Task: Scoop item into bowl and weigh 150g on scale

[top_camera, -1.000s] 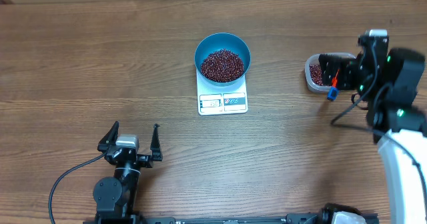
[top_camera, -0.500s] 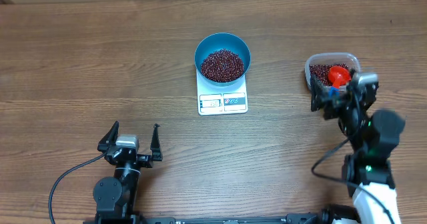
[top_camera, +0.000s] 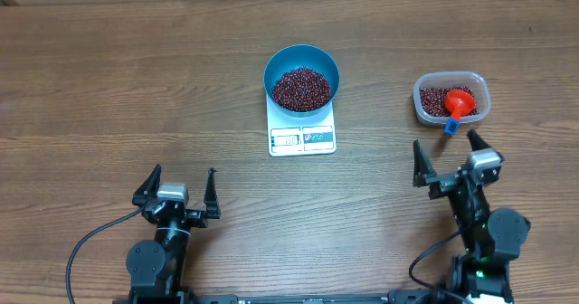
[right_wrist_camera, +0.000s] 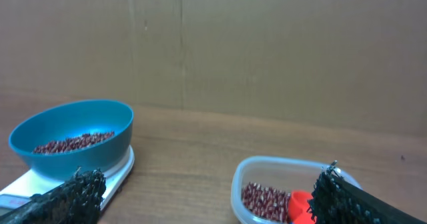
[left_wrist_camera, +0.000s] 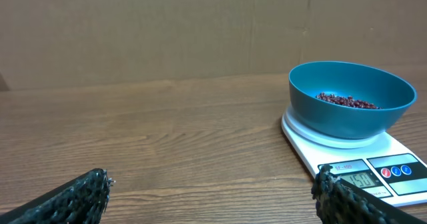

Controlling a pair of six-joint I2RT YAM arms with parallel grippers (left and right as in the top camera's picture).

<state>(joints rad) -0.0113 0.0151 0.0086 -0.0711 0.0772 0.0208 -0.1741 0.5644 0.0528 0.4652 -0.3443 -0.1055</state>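
Note:
The blue bowl (top_camera: pixel 302 77) stands on the white scale (top_camera: pixel 301 134) at mid-table, with a heap of dark red-brown beans (top_camera: pixel 301 88) inside. The bowl (left_wrist_camera: pixel 350 97) and scale (left_wrist_camera: pixel 363 167) also show in the left wrist view, the bowl (right_wrist_camera: pixel 72 141) in the right wrist view. More beans (top_camera: pixel 435 101) lie in a clear tub (top_camera: pixel 451 99) at the right, with the red-orange scoop (top_camera: pixel 458 105) resting in it. My left gripper (top_camera: pixel 177 187) is open near the front left, empty. My right gripper (top_camera: pixel 445 156) is open and empty, just in front of the tub (right_wrist_camera: pixel 293 189).
A brown cardboard wall (left_wrist_camera: pixel 200 31) backs the far edge of the wooden table (top_camera: pixel 136 96). A black cable (top_camera: pixel 90 245) trails from the left arm at the front.
The right arm has drawn back from over the tub toward the front edge, leaving the scoop lying in the tub. The left arm has not moved.

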